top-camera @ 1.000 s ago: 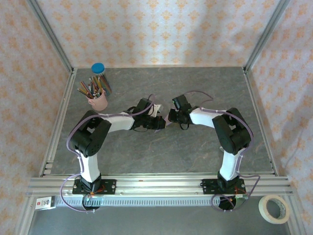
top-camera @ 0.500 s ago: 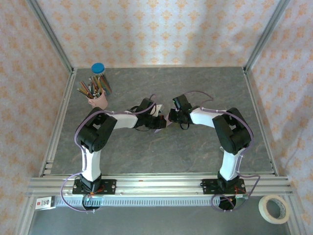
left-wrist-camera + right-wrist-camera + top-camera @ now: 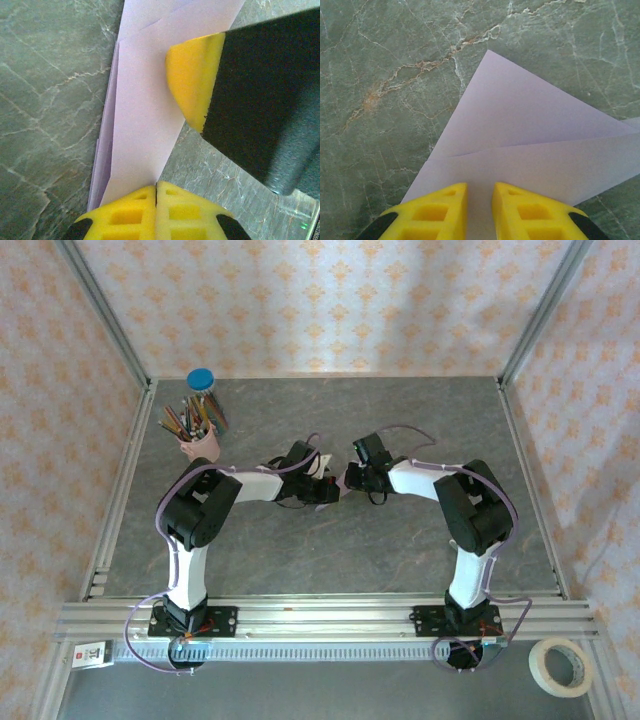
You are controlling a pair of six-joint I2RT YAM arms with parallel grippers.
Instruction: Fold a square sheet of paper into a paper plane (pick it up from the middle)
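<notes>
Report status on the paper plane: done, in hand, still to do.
Done: the lilac paper is folded into layers, with a pointed corner and a slanted flap edge. In hand: the left gripper has its fingers shut on one edge; the right gripper, fingers slightly apart, sits over the paper on the table. Left: it is not yet a narrow dart, so more folds probably remain.

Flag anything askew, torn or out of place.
The folded lilac paper: along its left side in the left wrist view, a lower layer peeks out past the top one, so edges don't line up. No tear or spill visible.
</notes>
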